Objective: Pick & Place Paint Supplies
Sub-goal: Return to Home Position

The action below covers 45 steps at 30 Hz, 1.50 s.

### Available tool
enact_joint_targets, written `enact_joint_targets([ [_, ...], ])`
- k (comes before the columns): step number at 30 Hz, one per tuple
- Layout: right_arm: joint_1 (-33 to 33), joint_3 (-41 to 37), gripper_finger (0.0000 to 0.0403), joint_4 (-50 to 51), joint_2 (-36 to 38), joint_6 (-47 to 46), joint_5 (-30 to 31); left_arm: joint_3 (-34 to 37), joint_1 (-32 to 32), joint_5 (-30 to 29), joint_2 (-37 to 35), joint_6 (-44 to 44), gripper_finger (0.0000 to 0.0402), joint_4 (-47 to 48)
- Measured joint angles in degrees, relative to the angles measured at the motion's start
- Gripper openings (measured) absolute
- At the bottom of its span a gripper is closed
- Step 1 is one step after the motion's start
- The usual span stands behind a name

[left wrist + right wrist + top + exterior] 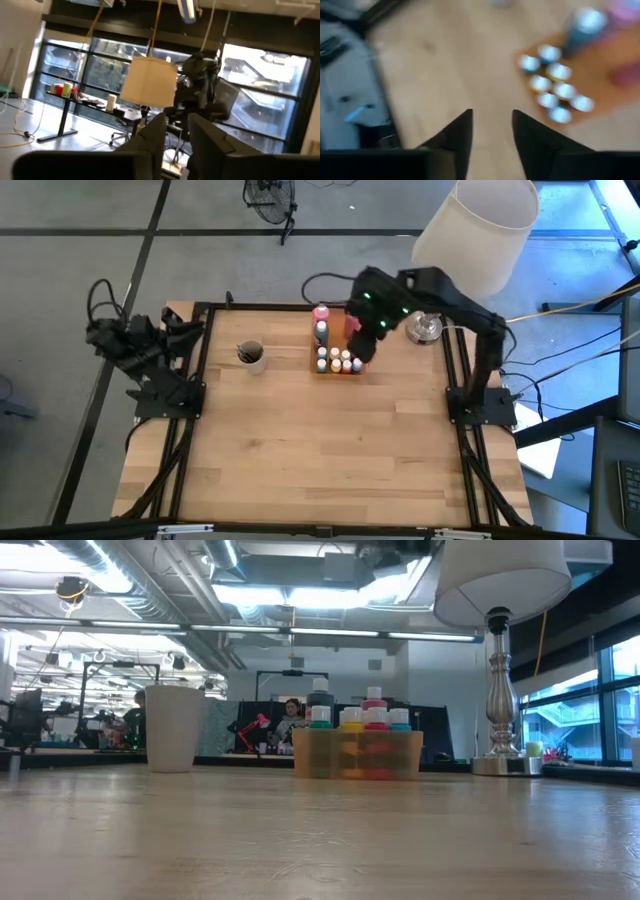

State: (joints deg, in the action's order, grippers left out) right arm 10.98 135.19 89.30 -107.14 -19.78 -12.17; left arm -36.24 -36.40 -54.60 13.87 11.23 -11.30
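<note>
An orange tray point(352, 372) at the table's far middle holds several tiny capped bottles point(338, 361), a taller pink bottle point(320, 311) and a dark bottle point(321, 330), all standing upright. The low view shows the same tray point(357, 755). To its left stands a white cup point(250, 356) with thin dark brushes in it. My right gripper point(492, 112) hangs high over the tray's right part, pointing down, open with nothing between its fingers. My left gripper point(176, 117) waits folded back beyond the table's far left corner point(160, 332), with a narrow gap between its fingers and nothing in it.
A big lamp with a white shade point(478, 228) and metal base point(423, 328) stands at the far right, close behind my right arm. Bare wooden tabletop point(320, 450) fills the near half. Dark frame rails point(462, 380) run along both sides.
</note>
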Motion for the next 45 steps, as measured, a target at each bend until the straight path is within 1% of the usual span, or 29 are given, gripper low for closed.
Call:
enact_joint_targets([
  [2,-2.7,-2.1,0.0104,-2.4,3.4,-0.9,-2.5,-3.0,0.0,0.6,0.0,-1.7,0.0062,5.3],
  [4,-5.4,-2.0,0.0069,-2.0,5.7,-1.7,-3.4,-6.0,0.0,0.7,0.1,-3.4,0.0037,9.2],
  [6,-8.2,-1.6,0.0033,1.0,8.1,-2.7,-1.3,-8.6,0.0,0.8,0.1,-4.0,0.0012,13.3],
  [8,-11.5,-1.5,0.0009,0.6,10.6,-3.2,2.5,-10.5,0.0,0.8,0.2,-4.5,0.0005,17.3],
  [11,-16.6,-1.5,0.0006,-0.9,14.8,-3.0,10.2,-12.6,0.0,-0.6,0.2,-4.5,0.0002,25.4],
  [13,-19.8,-1.5,0.0004,-1.6,17.5,-3.0,16.4,-13.7,0.0,-5.6,0.2,-6.4,0.0003,32.8],
  [15,-23.0,-1.5,0.0003,-1.7,20.4,-3.8,21.1,-14.9,0.0,-11.1,0.2,-11.6,0.0003,40.3],
  [16,-24.4,-1.5,0.0003,-1.8,21.7,-4.3,22.8,-15.5,0.0,-12.2,0.0,-14.7,0.0002,43.9],
  [18,-27.7,-1.6,0.0002,-1.8,24.7,-5.0,24.3,-17.0,0.0,-11.3,-0.7,-21.2,0.0002,50.7],
  [20,-30.9,-1.5,0.0002,-2.3,27.5,-5.0,24.6,-18.2,0.0,-6.3,-1.7,-28.0,0.0002,56.9],
  [22,-34.5,-1.5,0.0002,-2.4,29.7,-4.9,24.7,-18.5,0.0,-3.8,-2.7,-34.7,0.0002,61.5],
  [24,-37.6,-1.5,0.0001,-2.4,31.5,-4.9,25.0,-18.5,0.0,-4.0,-3.1,-40.7,0.0002,66.3],
  [26,-40.5,-1.5,0.0001,-2.5,32.8,-4.5,25.1,-18.3,0.1,-5.5,-3.2,-45.8,0.0002,69.7],
  [27,-42.0,-1.5,0.0001,-2.7,33.3,-4.0,25.1,-17.8,0.2,-7.0,-3.2,-47.4,0.0002,69.4],
  [29,-44.4,-1.5,0.0001,-2.7,34.0,-2.8,25.2,-16.2,0.2,-9.3,-3.2,-47.3,0.0002,67.0],
  [31,-46.0,-1.5,0.0001,-2.7,34.4,-1.7,25.6,-14.5,0.1,-9.4,-3.1,-45.4,0.0002,64.7],
  [35,-47.7,-2.3,0.0001,-1.8,34.5,1.2,28.4,-10.6,0.1,-4.5,-3.1,-46.8,0.0002,63.3],
  [37,-48.0,-3.6,0.0000,-1.9,34.6,2.1,29.6,-7.5,0.1,-2.0,-3.1,-48.4,0.0002,60.8],
  [39,-48.0,-5.6,0.0000,-3.0,34.6,2.6,30.6,-3.4,0.1,0.4,-3.1,-48.9,0.0002,55.9],
  [41,-48.0,-8.3,0.0000,-5.9,34.6,4.1,30.3,1.4,0.1,3.4,-3.1,-47.6,0.0002,49.3],
  [45,-48.1,-13.7,0.0000,-11.7,34.4,8.8,27.3,11.2,0.1,9.7,-3.1,-40.8,0.0002,32.2],
])
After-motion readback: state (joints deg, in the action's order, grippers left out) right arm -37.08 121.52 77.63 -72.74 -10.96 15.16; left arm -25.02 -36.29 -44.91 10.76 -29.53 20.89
